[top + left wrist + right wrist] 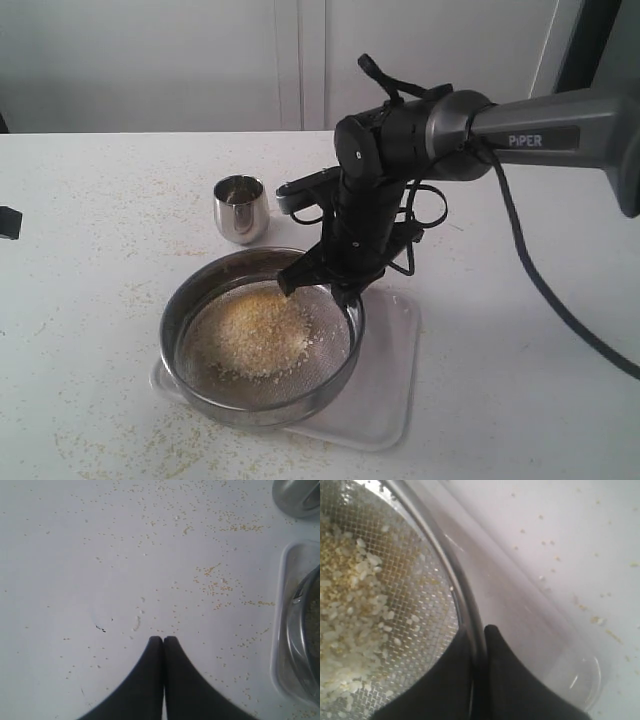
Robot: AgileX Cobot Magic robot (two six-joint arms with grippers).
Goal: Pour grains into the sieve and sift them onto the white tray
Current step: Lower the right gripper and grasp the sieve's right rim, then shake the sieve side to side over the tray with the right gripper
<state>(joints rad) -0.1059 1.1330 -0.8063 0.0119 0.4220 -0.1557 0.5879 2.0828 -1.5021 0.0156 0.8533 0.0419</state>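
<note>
The sieve, a wide steel ring with a mesh bottom, rests on the white tray. A heap of yellow and pale grains lies on its mesh. My right gripper reaches down over the sieve's far rim. In the right wrist view this gripper is shut on the sieve rim, one finger over the mesh and grains, the other outside above the tray. My left gripper is shut and holds nothing, over the bare table left of the tray.
A small shiny steel cup stands upright on the table just behind the sieve. Loose grains are scattered over the white tabletop around the tray. A cable hangs from the right arm on the right side.
</note>
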